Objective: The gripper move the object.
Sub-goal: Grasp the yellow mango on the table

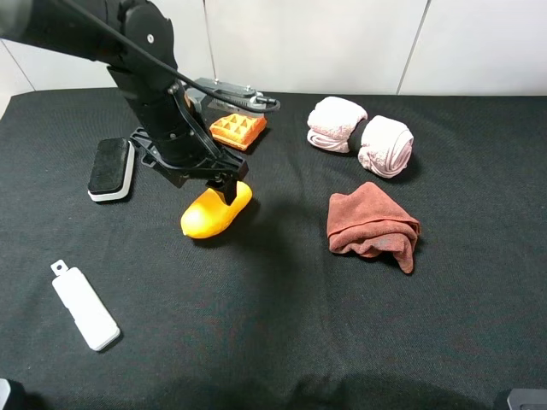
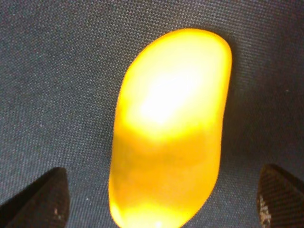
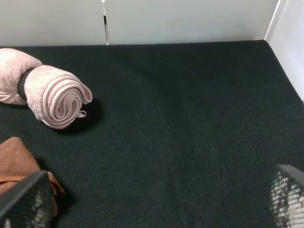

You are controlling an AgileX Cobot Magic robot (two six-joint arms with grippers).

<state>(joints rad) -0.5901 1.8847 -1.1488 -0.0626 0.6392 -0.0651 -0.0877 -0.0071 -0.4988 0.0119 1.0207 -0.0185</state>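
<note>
A: Where is the mango (image 1: 216,212) found?

B: It is laid on the black table (image 1: 282,342), left of the middle in the high view, with its long axis slanted. A waffle (image 1: 238,130) is set behind it, apart from it, and a black pad (image 1: 112,168) is placed off to its left.

A: How is the left gripper (image 1: 229,190) held?

B: It is hung right over the mango's far end. In its wrist view the fingertips (image 2: 40,199) are spread wide, one on each side of the fruit, and both are kept apart from its skin. The mango is straddled, not pinched.

A: And the right gripper (image 3: 156,199)?

B: Its fingers are likewise parted, with only bare table between them. Nothing is gripped.

A: What else is seen?

B: A white bar (image 1: 84,306) is laid near the front left. On the right, a pink roll (image 1: 337,124) is cinched in the middle by a black band, and a red cloth (image 1: 373,226) is crumpled in front of it. The roll and the cloth are also seen in the right wrist view.
</note>
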